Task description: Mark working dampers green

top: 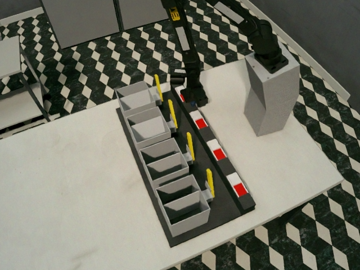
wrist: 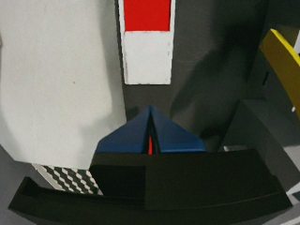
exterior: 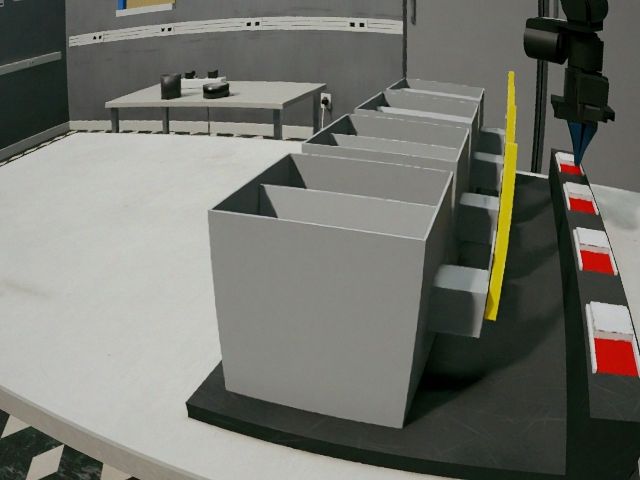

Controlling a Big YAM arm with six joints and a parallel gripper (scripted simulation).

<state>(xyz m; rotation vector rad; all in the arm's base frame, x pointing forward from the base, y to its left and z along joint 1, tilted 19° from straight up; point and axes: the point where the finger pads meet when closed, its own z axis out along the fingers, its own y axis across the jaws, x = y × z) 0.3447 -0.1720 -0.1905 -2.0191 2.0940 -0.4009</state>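
Observation:
Four grey open-topped dampers stand in a row: nearest, third, second and farthest. Each has an inner panel and an upright yellow lever; the nearest lever shows whole. In front, the nearest slider, third slider, second slider and farthest slider show red beside white covers. My gripper is shut and empty, above the strip between the farthest and second sliders. It partly hides the farthest slider in the top view.
The dampers stand on a dark base on the white table. The sliders lie along a raised dark strip on its arm side. The arm's grey pedestal stands beyond that strip. The levers rise close beside the arm.

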